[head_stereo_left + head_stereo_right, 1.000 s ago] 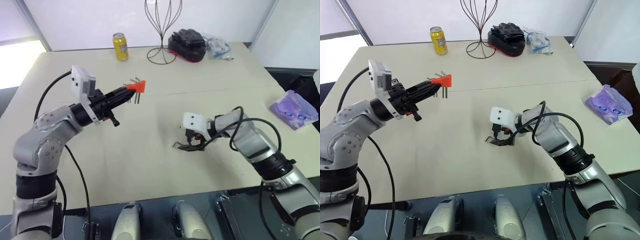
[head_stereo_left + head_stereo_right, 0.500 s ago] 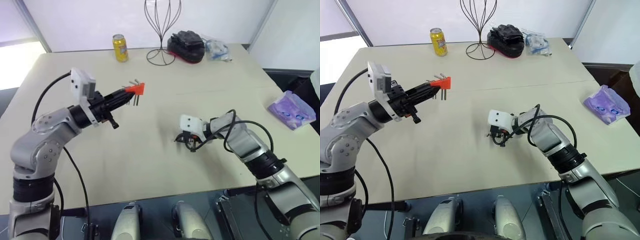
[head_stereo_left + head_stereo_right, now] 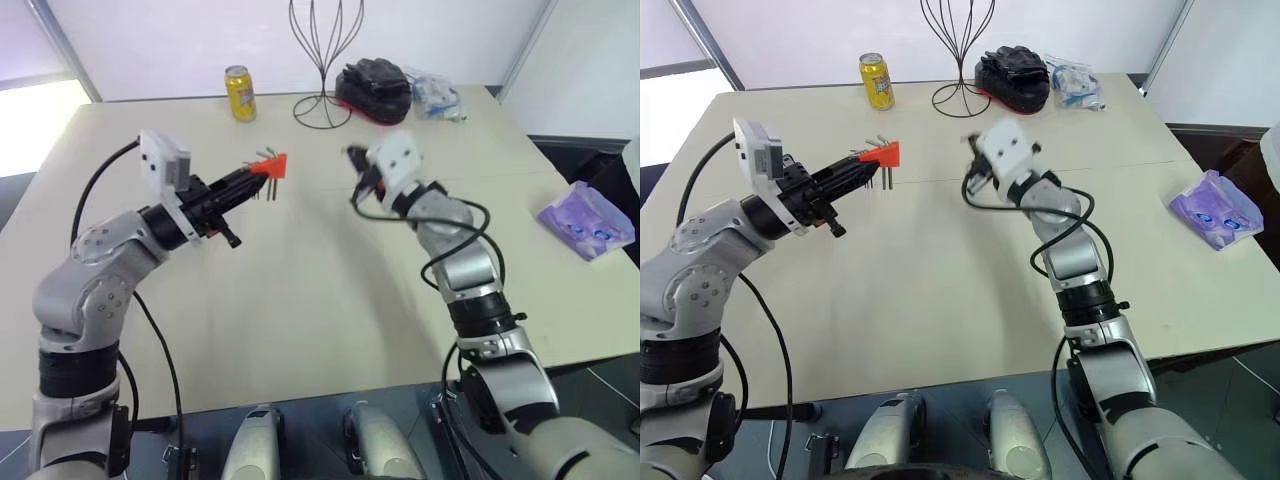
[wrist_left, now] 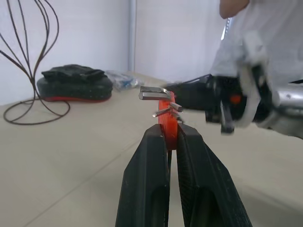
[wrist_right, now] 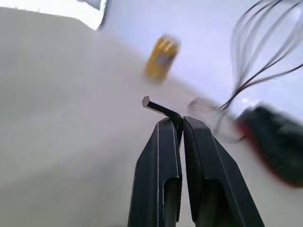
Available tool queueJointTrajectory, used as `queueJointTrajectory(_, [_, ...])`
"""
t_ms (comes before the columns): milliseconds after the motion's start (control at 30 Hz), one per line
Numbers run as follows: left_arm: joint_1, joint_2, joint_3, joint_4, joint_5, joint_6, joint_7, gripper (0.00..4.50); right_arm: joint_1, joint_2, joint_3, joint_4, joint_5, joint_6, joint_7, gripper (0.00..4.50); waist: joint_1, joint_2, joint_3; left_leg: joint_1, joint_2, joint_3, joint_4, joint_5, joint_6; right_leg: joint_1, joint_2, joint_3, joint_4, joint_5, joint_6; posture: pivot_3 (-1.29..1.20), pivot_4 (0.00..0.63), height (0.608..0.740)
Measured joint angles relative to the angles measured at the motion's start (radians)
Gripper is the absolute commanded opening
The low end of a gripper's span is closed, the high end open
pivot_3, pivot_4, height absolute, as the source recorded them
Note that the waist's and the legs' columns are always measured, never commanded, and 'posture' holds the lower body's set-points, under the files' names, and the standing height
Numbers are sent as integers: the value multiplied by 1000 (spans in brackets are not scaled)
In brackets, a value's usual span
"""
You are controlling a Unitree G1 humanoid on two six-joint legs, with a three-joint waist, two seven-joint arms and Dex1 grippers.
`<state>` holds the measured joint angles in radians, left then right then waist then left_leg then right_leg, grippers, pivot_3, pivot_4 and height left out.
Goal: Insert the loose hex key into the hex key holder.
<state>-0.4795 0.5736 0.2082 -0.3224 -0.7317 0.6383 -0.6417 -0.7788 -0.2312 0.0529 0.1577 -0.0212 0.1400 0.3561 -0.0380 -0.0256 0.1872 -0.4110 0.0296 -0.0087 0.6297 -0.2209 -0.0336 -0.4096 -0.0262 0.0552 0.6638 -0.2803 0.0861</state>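
My right gripper [image 5: 182, 124], clamped on the loose hex key [image 5: 161, 108], has risen off the table [image 3: 300, 300] toward the hex key holder [image 3: 275, 164] pinched in my left gripper [image 4: 171, 137].

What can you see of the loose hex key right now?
The loose hex key is a thin, dark grey, L-shaped metal rod with a hexagonal end face. The right gripper is shut on one leg near the bend; the other leg sticks out sideways past the fingertips. It is held up off the table, touching nothing but the fingers. It is not yet in the hex key holder, which the left gripper holds some way off.
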Motion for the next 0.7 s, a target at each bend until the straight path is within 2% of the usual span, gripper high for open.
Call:
queueJointTrajectory(167, [-9,-32,-30,19,33,-24,10,0,-44,56,-71,-37,44,-42,-95,77,-2,0,0,0,0,0,0,0,0,0,0,0,0,0,0,0,150,740])
queueJointTrajectory(367, [-56,-74,-41,48,64,-45,17,0,-75,155,-77,-114,192,-46,-47,77,-7,0,0,0,1,0,-1,0,0,-1,1,0,0,0,0,0,150,740])
queueJointTrajectory(533, [-86,-111,-60,65,75,-58,36,0,-87,218,-37,-127,239,-46,-19,77,-4,0,0,0,1,0,-1,0,0,0,0,0,0,0,0,0,150,740])
queueJointTrajectory(700, [-104,-134,-69,67,83,-59,46,0,-98,233,-23,-127,244,-46,-12,77,-3,0,0,0,1,0,-1,0,0,0,0,0,0,0,0,0,150,740])
